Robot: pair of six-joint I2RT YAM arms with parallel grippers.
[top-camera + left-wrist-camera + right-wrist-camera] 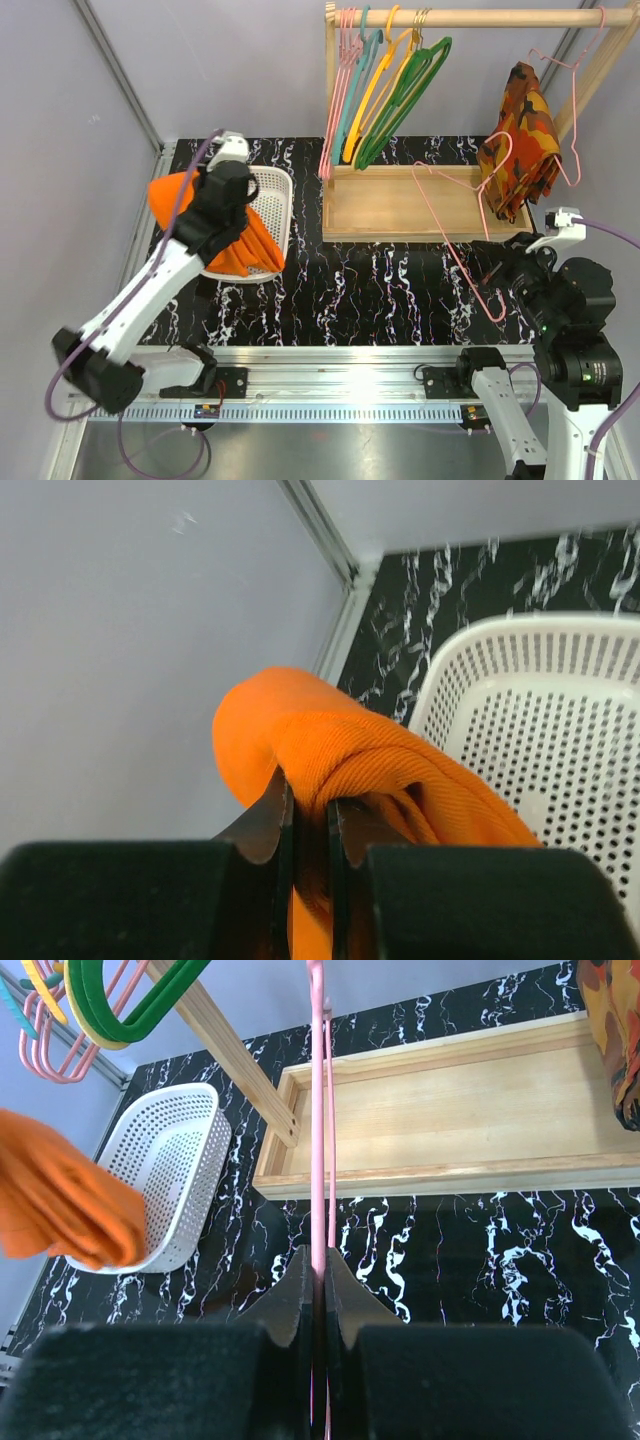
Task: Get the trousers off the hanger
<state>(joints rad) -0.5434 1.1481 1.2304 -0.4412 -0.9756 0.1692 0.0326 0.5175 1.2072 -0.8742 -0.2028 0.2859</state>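
In the top view, the left gripper (308, 805) is pressed together on a fold of the trousers (258, 252). They hang at about 9 o'clock on the table (380, 290), draped across the white basket (275, 190). Their long axis runs from 10 o'clock, outside the rim, to 4 o'clock, inside it. The right gripper (318, 1260), at about 4 o'clock, pinches the bare pink hanger (317, 1110), which slants toward 11 o'clock, well apart from the trousers. The garment looks free of the hanger. I judge the left arm only needs to lower and let go, shifted toward 3 o'clock.
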